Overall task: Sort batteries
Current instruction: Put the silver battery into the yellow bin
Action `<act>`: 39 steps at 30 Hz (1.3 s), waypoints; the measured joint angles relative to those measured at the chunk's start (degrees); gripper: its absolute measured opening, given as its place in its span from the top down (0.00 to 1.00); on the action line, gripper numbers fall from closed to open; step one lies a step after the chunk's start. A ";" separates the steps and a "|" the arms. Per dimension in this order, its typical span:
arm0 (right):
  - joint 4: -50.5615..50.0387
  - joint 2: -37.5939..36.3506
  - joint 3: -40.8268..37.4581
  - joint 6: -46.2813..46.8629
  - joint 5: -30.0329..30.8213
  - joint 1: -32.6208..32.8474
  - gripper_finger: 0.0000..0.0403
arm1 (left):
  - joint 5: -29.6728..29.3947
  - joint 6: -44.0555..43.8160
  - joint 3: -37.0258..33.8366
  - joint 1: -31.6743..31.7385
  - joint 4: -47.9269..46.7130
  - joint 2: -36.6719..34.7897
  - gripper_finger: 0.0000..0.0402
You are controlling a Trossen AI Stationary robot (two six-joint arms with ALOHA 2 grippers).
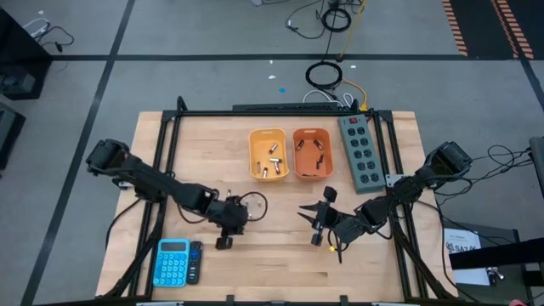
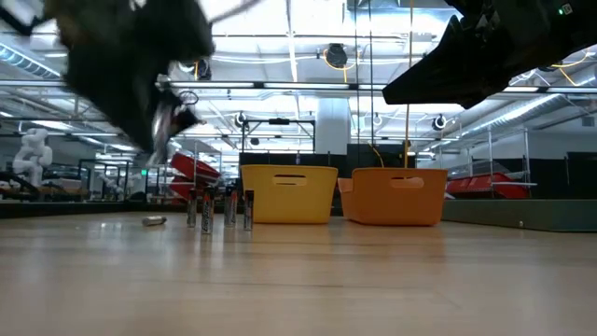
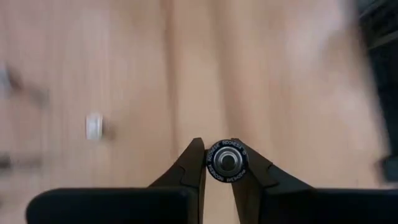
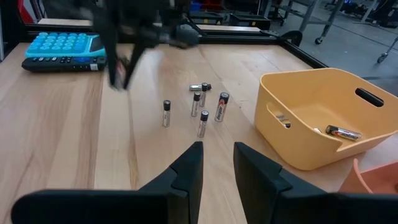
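Batteries [image 4: 199,109] stand upright in a small cluster on the wooden table [image 1: 255,272], with one lying flat beside them, near the yellow bin [image 1: 268,154]; more lie inside that bin and inside the orange bin [image 1: 312,154] next to it. One battery [image 3: 227,161] is clamped end-on between the fingertips of the left gripper [image 3: 227,163], its round end facing the wrist camera. From those closed fingers the left arm runs back across the table's left half to its base at the left edge, the gripper raised above the wood close to the blue calculator [image 1: 173,261]. The right gripper [image 4: 217,158] holds nothing, its fingers a little apart and pointed toward the standing cluster; its arm stretches back to the right edge, below the power strip [image 1: 361,152].
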 joint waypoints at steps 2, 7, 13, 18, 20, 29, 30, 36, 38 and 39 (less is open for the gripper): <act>0.19 0.00 0.00 -0.13 0.00 -0.24 0.80 | -0.10 1.16 0.04 0.53 3.19 -2.10 0.87; 1.09 0.00 0.00 0.12 0.02 -0.30 0.80 | -5.63 6.84 0.04 4.46 9.54 -4.54 0.87; 1.41 0.96 0.00 0.61 0.39 -0.26 0.80 | -14.14 15.13 0.04 12.04 14.73 -2.88 0.87; 2.96 3.21 0.00 0.55 0.46 -0.32 0.80 | -14.16 15.80 0.48 20.72 16.20 -2.41 0.80; 4.82 4.47 0.00 0.11 0.36 -0.43 0.80 | -14.12 15.82 0.64 23.73 16.90 -2.29 0.77; 8.13 7.72 0.00 -0.41 -0.50 -0.98 0.80 | -9.60 17.33 0.72 29.69 16.78 -2.24 0.63; 8.15 7.72 0.00 -0.46 -0.74 -1.09 0.80 | -9.20 17.30 0.96 29.55 16.02 -2.40 0.59; 8.37 7.56 0.00 -0.66 -1.76 -1.04 0.80 | -2.61 18.64 1.92 23.04 7.32 -4.66 0.52; 8.37 7.56 0.00 -0.61 -1.79 -1.00 0.80 | -4.52 19.11 1.90 19.66 4.44 -4.66 0.53; 8.35 7.56 0.00 -0.45 -1.77 -1.02 0.80 | -5.59 19.09 1.88 17.91 3.03 -4.63 0.54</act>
